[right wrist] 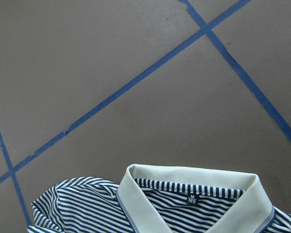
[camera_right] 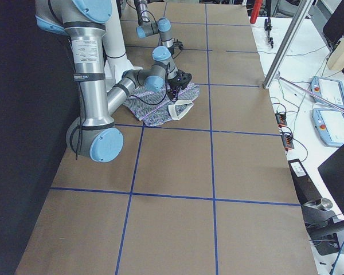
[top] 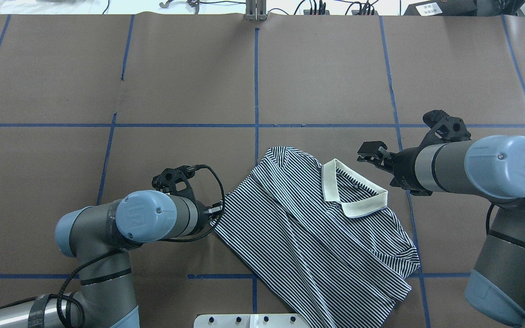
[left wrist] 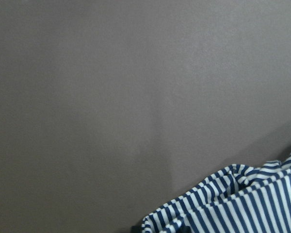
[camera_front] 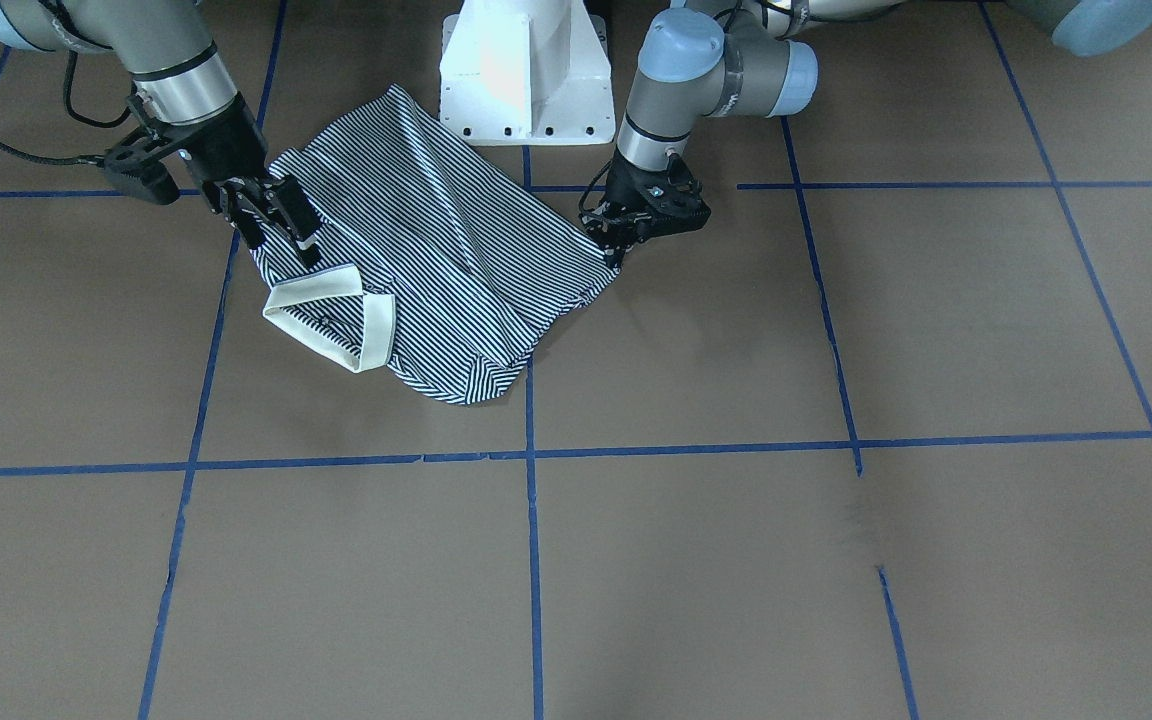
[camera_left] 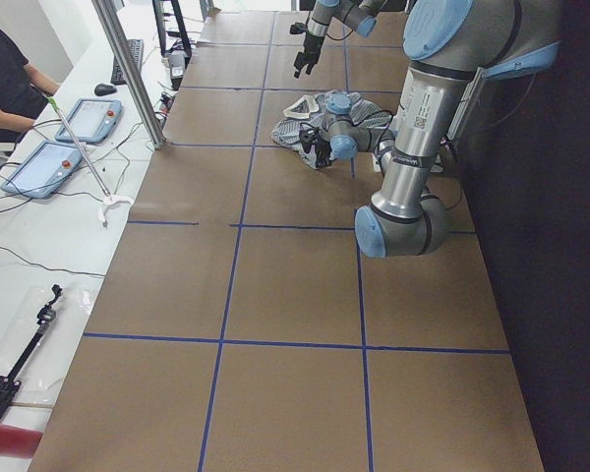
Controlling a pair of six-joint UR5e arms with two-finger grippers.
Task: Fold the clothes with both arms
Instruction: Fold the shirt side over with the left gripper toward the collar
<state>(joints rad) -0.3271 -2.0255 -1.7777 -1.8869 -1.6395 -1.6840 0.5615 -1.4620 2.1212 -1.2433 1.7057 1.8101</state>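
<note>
**Ana:** From our side of the table (camera_front: 696,560) it's only brown surface crossed by blue tape lines (camera_front: 532,560). Where's the garment?

**Ben:** Past the first tape line. The striped polo shirt (camera_front: 456,250) lies front-up and flat, skewed to the grid. Its cream collar (camera_front: 378,335) points our way and its body runs back toward the robot.

**Ana:** Why so close to the base?

**Ben:** My guess is that both arms can reach opposite ends there without stretching. Look at the right gripper (camera_front: 281,240). It hangs over the shoulder just beside the collar, fingers spread and holding nothing. Its wrist camera looks down at the collar, and you can read the neck label (right wrist: 191,199).

**Ana:** So it's lining up for a grab?

**Ben:** No, it's keeping still. It's above the cloth and not pinching it.

**Ana:** And the other one, further back?

**Ben:** The left gripper (camera_front: 620,255) is down at the edge of the shirt. Its fingertips are drawn together on the fabric. The stripes bunch up in its wrist view, so I'd call that a pinch on the shirt.

**Ana:** One end held, the other still free.

**Ben:** Probably so the shirt can be pulled square to the grid. Beyond them is just the white pedestal (camera_front: 526,80), with the shirt's far corner nearly touching it.
</note>
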